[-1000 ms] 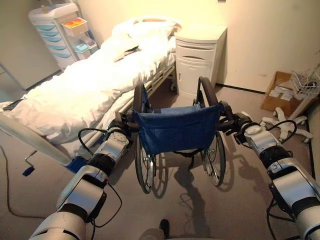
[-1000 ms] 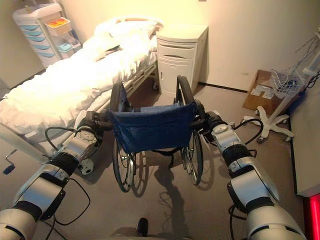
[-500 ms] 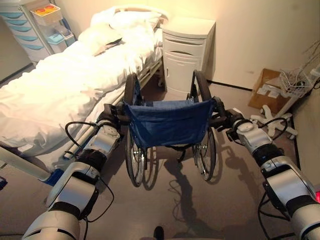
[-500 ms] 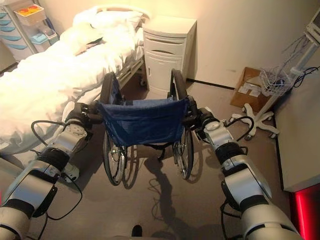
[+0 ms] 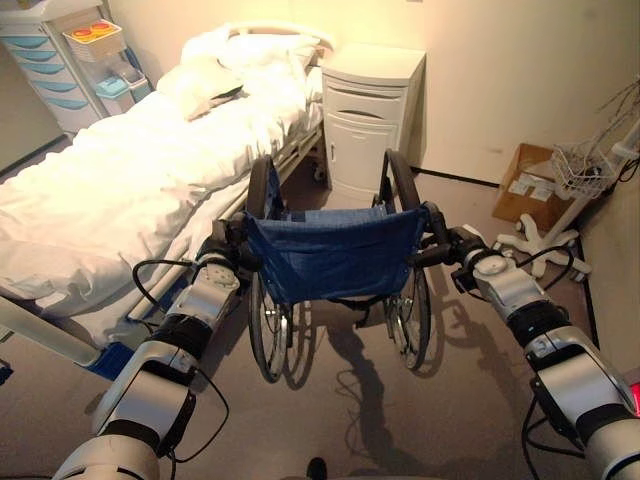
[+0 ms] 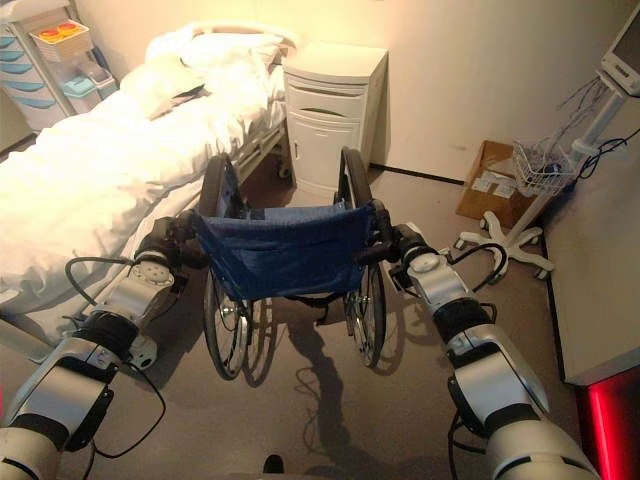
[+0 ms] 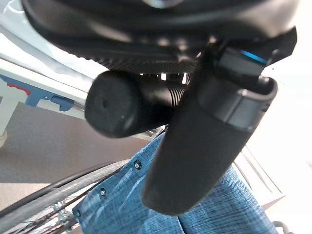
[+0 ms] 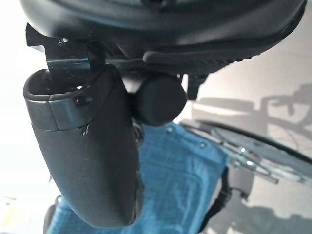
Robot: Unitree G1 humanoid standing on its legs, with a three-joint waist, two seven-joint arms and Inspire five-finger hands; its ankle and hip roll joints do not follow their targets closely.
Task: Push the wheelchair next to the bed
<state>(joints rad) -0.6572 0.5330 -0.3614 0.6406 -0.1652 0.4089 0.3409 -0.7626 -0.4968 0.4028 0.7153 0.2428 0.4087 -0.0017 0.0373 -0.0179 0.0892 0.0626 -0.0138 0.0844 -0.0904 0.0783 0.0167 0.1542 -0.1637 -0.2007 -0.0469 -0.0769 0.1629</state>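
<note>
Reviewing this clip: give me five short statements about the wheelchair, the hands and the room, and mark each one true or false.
1. Both hands are closed on the wheelchair's push handles: the left hand and the right hand. True.
2. The wheelchair's back panel is red. False: it is blue fabric.
3. The bed lies to the robot's left of the wheelchair. True.
4. A person is sitting in the wheelchair. False: nobody sits in it.
5. The white bedside cabinet stands to the robot's left of the bed. False: it stands at the head of the bed, on the robot's right of it.
</note>
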